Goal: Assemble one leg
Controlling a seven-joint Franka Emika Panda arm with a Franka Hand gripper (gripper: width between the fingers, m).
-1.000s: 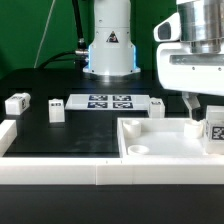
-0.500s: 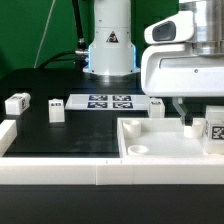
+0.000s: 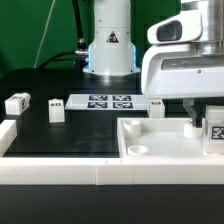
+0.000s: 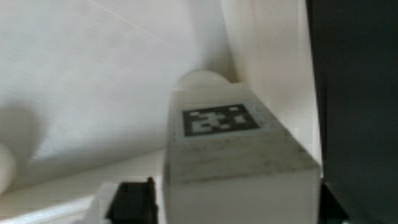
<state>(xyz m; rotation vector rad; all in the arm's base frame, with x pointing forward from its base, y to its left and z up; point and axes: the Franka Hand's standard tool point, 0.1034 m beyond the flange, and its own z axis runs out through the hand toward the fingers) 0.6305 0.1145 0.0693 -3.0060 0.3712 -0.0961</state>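
My gripper [image 3: 203,122] hangs over the right end of the large white tray-like piece [image 3: 160,142]. It is shut on a leg [image 3: 213,130], a small white block with a square tag, held upright at the tray's near right corner. In the wrist view the same leg [image 4: 222,150] runs between my dark fingers [image 4: 128,200], tag facing the camera, with the tray's white inner corner [image 4: 107,60] behind it. I cannot tell whether the leg's lower end touches the tray.
Three more legs lie on the black table: two at the exterior view's left [image 3: 16,102] [image 3: 56,110] and one behind the tray [image 3: 157,106]. The marker board [image 3: 108,101] lies between them. A white fence [image 3: 50,172] borders the front.
My hand has turned in place and now shows more of its body above the tray. The leg in its fingers has hardly moved.
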